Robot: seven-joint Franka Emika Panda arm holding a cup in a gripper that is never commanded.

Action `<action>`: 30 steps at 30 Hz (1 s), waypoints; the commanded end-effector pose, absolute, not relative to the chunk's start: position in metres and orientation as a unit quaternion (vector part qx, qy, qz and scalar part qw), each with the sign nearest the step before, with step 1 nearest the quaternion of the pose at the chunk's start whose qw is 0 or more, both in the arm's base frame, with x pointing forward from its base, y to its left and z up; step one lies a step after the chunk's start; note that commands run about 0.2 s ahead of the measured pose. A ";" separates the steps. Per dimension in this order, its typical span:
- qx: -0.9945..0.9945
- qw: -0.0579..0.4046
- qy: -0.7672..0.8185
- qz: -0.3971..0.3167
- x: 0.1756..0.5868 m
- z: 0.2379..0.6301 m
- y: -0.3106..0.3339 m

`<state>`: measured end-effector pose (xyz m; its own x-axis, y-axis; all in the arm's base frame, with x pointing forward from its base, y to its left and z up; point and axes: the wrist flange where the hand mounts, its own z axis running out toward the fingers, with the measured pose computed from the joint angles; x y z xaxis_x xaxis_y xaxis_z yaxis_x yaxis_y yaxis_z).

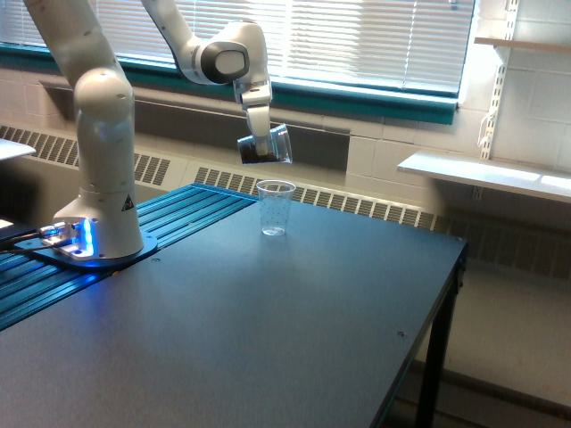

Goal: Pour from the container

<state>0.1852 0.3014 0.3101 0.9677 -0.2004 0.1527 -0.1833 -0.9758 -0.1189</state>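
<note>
1. The robot arm's base (100, 241) stands at the counter's (294, 339) left edge, on a ribbed blue strip, with a blue light glowing at its foot.
2. The arm reaches up and over toward the counter's far edge, ending in the gripper (257, 148), which points nearly level in front of the window blinds (357, 40).
3. The gripper is closed on the container (268, 145), a clear plastic cup held in the air and tipped well over on its side, its mouth facing the exterior view's right. Something dark shows at the gripper end of it; whether that is contents or the gripper's own parts I cannot tell.
4. Just below, and slightly to the right, a second clear cup (275, 208) with faint speckles stands upright near the counter's far edge, well apart from the base. It looks empty.
5. The step in hand looks like the pour itself: the container hangs tilted above the standing cup, and no stream is visible.
6. The next move likely calls for lining the container's lip up over the standing cup's mouth and tipping further, slowly, so nothing lands on the counter.
</note>
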 end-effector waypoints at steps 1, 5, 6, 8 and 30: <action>-0.987 0.051 0.135 -0.074 0.187 0.309 0.306; -0.986 0.050 0.142 -0.068 0.184 0.309 0.308; -0.986 0.049 0.143 -0.066 0.183 0.309 0.309; -0.986 0.049 0.144 -0.063 0.180 0.310 0.310; -0.978 0.039 0.195 -0.056 0.184 0.311 0.307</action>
